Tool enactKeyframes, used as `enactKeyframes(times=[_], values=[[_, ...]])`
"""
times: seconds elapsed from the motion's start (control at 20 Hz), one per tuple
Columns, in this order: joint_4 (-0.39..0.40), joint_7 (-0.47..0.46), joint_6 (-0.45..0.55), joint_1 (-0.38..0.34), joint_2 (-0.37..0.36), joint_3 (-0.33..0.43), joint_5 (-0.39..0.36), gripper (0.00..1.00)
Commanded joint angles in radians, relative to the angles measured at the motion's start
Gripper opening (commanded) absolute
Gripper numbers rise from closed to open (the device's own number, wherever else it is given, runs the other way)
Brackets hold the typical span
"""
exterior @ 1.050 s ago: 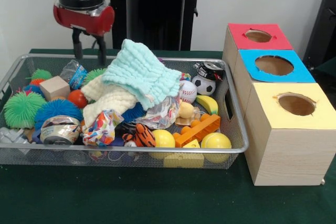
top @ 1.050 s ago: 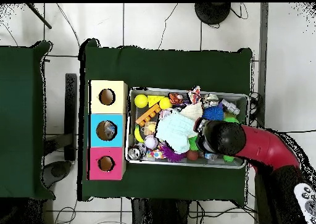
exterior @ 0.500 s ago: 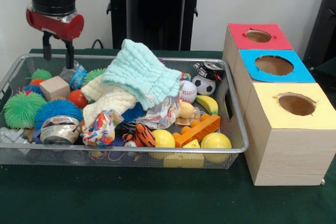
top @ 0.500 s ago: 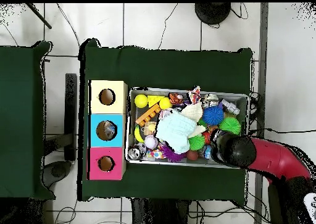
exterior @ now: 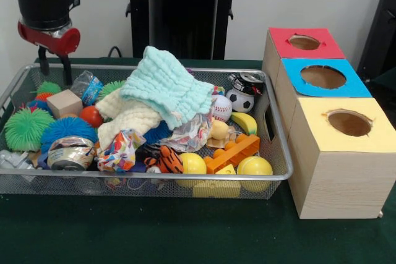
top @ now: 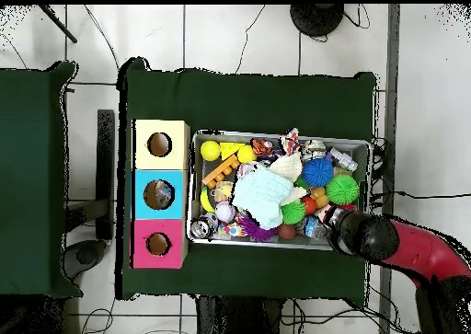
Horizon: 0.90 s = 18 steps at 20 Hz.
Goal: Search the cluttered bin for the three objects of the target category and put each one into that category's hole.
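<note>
A wire mesh bin (exterior: pixel 154 178) (top: pixel 276 133) holds a heap of toys. A teal cloth (exterior: pixel 166 83) (top: pixel 260 192) lies over a cream cloth (exterior: pixel 130 117) in the middle. Around them are a baseball (exterior: pixel 221 107), a soccer ball (exterior: pixel 239 99), a banana (exterior: pixel 246 122), yellow balls (exterior: pixel 254 167), an orange brick (exterior: pixel 232 153), a wooden block (exterior: pixel 64 103), a can (exterior: pixel 69 153) and spiky balls (exterior: pixel 26 128). My gripper (exterior: pixel 54 73) (top: pixel 354 235) hangs open and empty above the bin's back left corner, touching nothing.
Three wooden boxes stand in a row beside the bin, each with a round hole on top: red (exterior: pixel 304 42) (top: pixel 158 244), blue (exterior: pixel 323 77) (top: pixel 159 194) and yellow (exterior: pixel 348 123) (top: pixel 159 144). Something lies inside the blue hole in the overhead view.
My gripper has moved from above the bin's back left part out to its corner and come down a little. It stays open and empty. The toys have not shifted.
</note>
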Motion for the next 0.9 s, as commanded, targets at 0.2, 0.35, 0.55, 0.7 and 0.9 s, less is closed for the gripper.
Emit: enactKeyframes(times=[0.2,0.35,0.55,0.7,0.9], values=[[0.111,-0.155,-0.019,-0.061,0.087,0.113,-0.081,1.00],[0.130,-0.164,-0.025,-0.092,0.103,0.139,-0.085,1.00],[0.151,-0.180,-0.010,-0.133,0.128,0.193,-0.072,1.00],[0.163,-0.182,0.011,-0.147,0.127,0.219,-0.070,1.00],[0.165,-0.194,0.015,-0.168,0.143,0.237,-0.085,1.00]])
